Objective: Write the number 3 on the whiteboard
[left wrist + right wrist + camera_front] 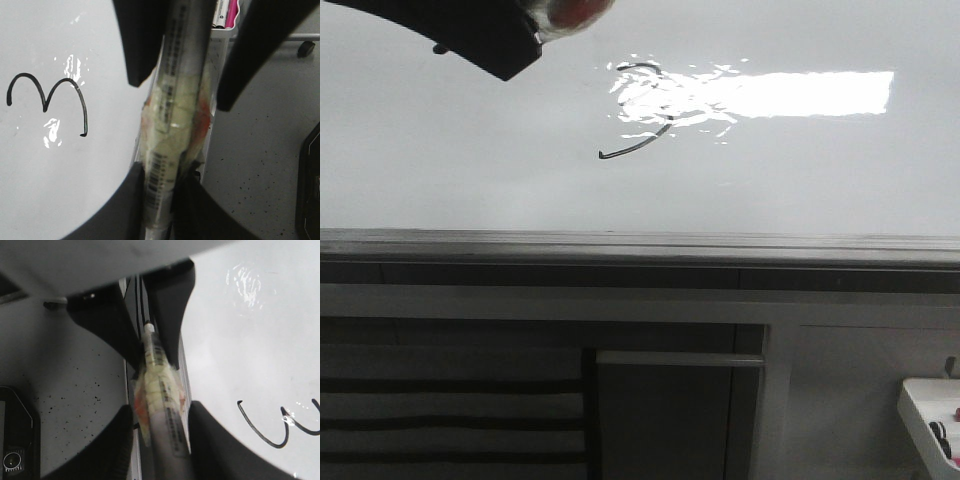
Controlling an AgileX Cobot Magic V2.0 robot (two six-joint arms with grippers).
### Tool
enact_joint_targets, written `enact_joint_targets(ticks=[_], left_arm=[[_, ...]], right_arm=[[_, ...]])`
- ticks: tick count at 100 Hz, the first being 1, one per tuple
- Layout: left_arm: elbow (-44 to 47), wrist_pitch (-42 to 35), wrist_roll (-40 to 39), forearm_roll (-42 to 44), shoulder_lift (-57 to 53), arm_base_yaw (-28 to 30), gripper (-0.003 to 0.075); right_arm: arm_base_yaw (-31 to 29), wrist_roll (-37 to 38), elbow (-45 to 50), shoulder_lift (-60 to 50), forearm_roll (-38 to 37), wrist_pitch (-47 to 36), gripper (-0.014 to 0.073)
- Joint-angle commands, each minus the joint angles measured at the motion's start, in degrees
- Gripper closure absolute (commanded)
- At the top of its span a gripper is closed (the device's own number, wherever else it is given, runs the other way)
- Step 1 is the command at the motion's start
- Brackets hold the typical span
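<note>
On the whiteboard point(60, 190) I can read one sign only: the number 3 point(47, 97), drawn in thin dark marker strokes. The marker point(172, 125) I hold carries small dark print and a barcode along its barrel, but it is too blurred for me to make out.

I'm seeing thin black number 3 strokes point(47, 95), glossy white-grey whiteboard point(470, 160) showing bright white glare, grey barcoded marker point(172, 125) wearing yellowish tape.
</note>
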Motion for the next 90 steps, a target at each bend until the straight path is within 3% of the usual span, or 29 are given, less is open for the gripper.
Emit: enact_joint_targets(ticks=[1,24,34,53,71,90], left_arm=[[-2.05,-3.47,-2.44,-1.08,-1.07,0.87,0.0739],[-1.64,-3.61,-11.92,-1.31,-0.99,11.24,0.0739],[0.79,-5.86,-17.18,-3.16,-0.99,17.0,0.0739],[9.49,-20.46,-19.39,-13.82,-0.84,25.83,0.0739],[14.19,-31.73,-19.39,-18.32,-0.84,28.73,0.0739],[14.49,-33.51,-19.39,-18.32,-0.78,28.96,0.0739]], right_arm=[[-1.64,1.29,-1.64,-2.55,-0.4,-2.36,0.0333],[-12.03,12.39,-1.64,-11.47,-2.2,-2.26,0.0333],[-15.86,13.4,-1.64,-14.37,-2.2,-1.04,0.0333],[-18.5,13.63,-1.64,-16.03,-1.96,2.64,0.0333],[-18.5,13.63,-1.64,-15.92,-1.72,4.37,0.0333],[-18.5,13.63,-1.64,-15.92,-1.72,4.37,0.0333]])
